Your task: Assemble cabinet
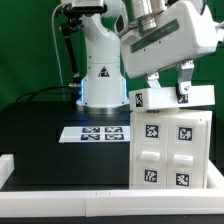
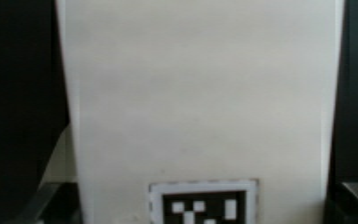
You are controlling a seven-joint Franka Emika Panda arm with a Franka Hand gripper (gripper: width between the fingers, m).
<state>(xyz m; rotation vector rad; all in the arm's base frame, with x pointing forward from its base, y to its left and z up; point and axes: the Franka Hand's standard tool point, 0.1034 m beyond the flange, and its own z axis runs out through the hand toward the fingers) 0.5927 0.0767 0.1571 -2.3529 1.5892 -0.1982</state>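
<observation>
Hand (image 1: 168, 90) | fingers clamped across white panel (image 1: 198, 97) | panel sits atop cabinet body (image 1: 166, 150)

- In the exterior view the black surface (image 1: 40, 130) fills the left and middle of the frame.
- The marker board (image 1: 97, 133) lies flat on it near the centre.
- A white cabinet body (image 1: 170, 155) stands at lower right, its foot hidden behind the white rail (image 1: 60, 197) along the bottom.
- The arm's white base (image 1: 100, 85) sits at upper centre.

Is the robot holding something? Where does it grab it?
It seems so: the end effector pinches the white panel by its two opposite side edges.
</observation>
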